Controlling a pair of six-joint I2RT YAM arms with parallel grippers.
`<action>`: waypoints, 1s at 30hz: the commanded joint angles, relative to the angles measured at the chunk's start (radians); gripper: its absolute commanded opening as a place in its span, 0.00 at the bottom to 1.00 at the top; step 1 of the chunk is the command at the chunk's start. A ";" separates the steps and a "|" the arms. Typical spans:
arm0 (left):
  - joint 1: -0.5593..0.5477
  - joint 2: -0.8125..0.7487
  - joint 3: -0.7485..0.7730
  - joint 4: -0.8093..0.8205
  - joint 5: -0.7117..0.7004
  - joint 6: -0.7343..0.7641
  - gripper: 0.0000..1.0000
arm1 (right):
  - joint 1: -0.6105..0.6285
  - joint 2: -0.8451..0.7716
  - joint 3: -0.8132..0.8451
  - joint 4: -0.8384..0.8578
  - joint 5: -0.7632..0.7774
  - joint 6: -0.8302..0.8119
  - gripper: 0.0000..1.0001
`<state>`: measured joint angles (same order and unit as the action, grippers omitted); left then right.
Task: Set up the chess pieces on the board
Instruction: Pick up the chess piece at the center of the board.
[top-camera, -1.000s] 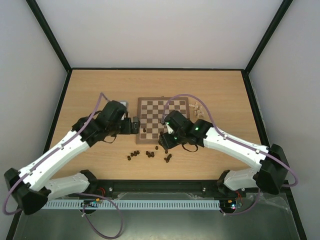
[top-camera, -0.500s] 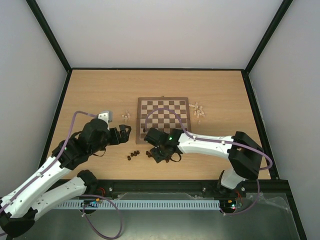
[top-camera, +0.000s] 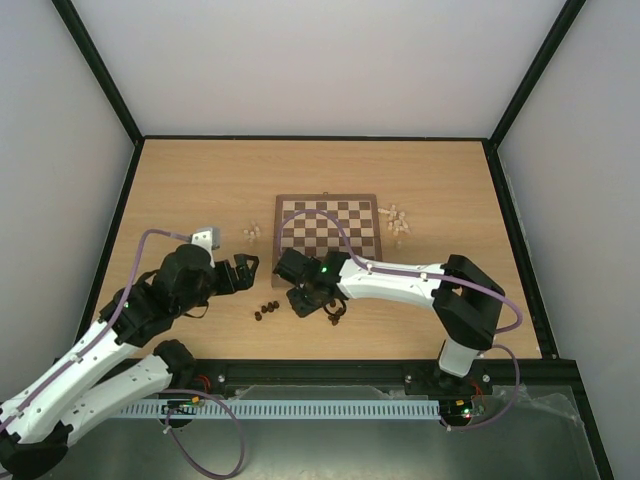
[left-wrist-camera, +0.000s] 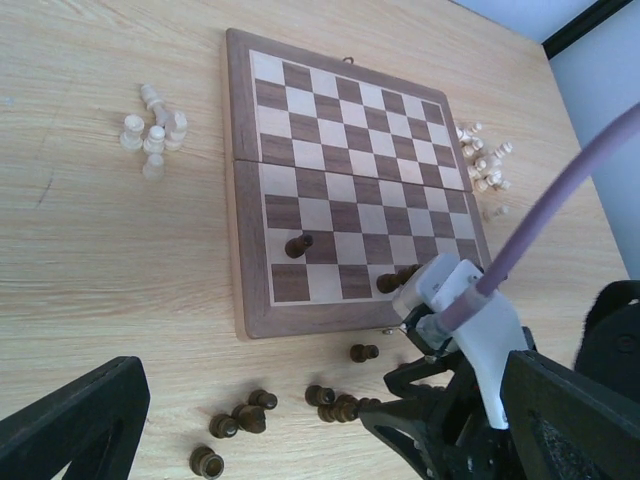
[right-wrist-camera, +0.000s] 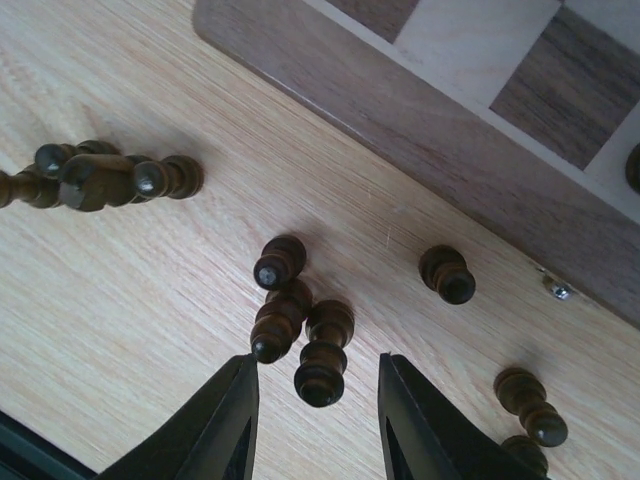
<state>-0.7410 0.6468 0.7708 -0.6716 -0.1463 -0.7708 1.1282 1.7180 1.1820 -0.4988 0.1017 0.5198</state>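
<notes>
- Right wrist view: a dark piece (right-wrist-camera: 322, 352) lies on its side on the table (right-wrist-camera: 120, 300), low in the middle of the frame. Its long axis runs nearly up and down the picture, and the top end leans slightly right.
- A second piece (right-wrist-camera: 278, 325) lies slanted against its left side, and a third (right-wrist-camera: 280, 262) is just above that.
- The right claw (right-wrist-camera: 317, 370) is partly open, with one finger (right-wrist-camera: 225, 420) on each side of the dark piece. Bare table shows on both sides of the piece, so nothing is gripped. The left finger's tip is just beside the second piece's lower end — I cannot tell if they touch.
- The board (right-wrist-camera: 450, 150) fills the upper right corner, its brown frame running diagonally.
- Top view: the board (top-camera: 277, 228) lies square to the picture in the middle. The right claw (top-camera: 312, 303) is just below the board's lower left corner, among scattered dark pieces (top-camera: 270, 308). Pale pieces (top-camera: 398, 222) lie in small heaps on either side of the board.
- Left wrist view: two dark pieces are on the board's lower rows, one left of centre and the other near the lower right.
- The left claw (left-wrist-camera: 325, 400) is spread wide with nothing in it — in the top view it is left of the board's lower corner.
</notes>
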 joint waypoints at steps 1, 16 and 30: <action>-0.003 -0.016 -0.009 -0.020 -0.019 -0.008 1.00 | 0.007 0.021 0.017 -0.051 0.023 0.007 0.32; -0.003 -0.009 -0.021 -0.013 -0.013 -0.012 0.99 | 0.007 0.033 -0.020 -0.046 0.035 0.014 0.28; -0.003 -0.009 -0.021 -0.013 -0.018 -0.014 0.99 | 0.007 0.062 -0.029 -0.036 0.028 0.006 0.23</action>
<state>-0.7414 0.6380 0.7593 -0.6724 -0.1513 -0.7780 1.1282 1.7599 1.1694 -0.4988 0.1200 0.5243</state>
